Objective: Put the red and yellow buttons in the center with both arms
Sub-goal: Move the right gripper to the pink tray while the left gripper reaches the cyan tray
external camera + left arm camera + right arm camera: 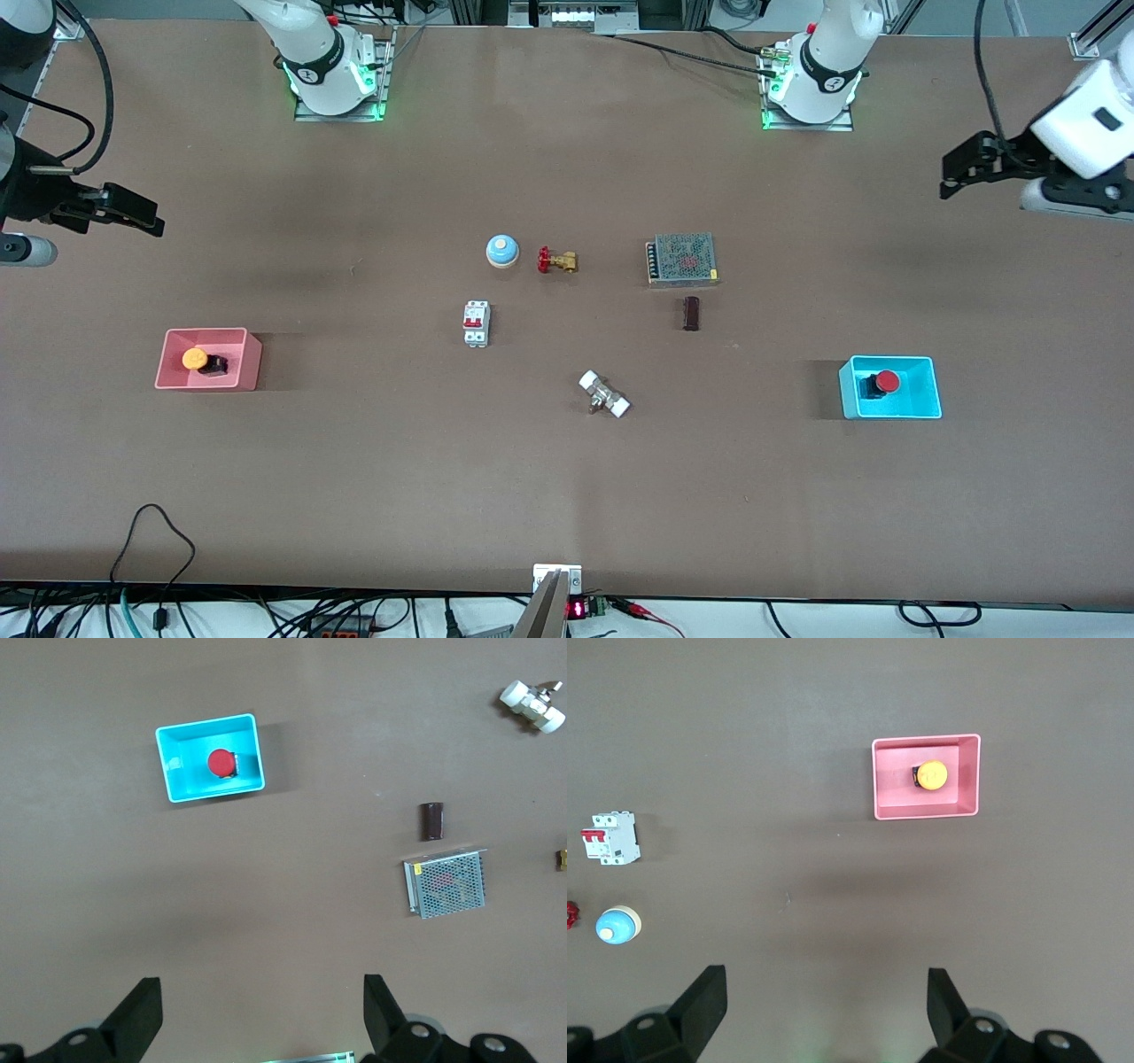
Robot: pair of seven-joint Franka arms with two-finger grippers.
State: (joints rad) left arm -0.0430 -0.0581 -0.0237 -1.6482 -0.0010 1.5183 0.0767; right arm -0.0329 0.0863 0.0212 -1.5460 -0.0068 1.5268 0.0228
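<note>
The red button lies in a blue bin toward the left arm's end of the table; it also shows in the left wrist view. The orange-yellow button lies in a pink bin toward the right arm's end; it also shows in the right wrist view. My left gripper is open and empty, high over the table's edge at the left arm's end. My right gripper is open and empty, high over the right arm's end.
Around the table's middle lie a blue dome with pale top, a brass valve with red handle, a white breaker, a metal mesh box, a dark brown block and a white-capped fitting.
</note>
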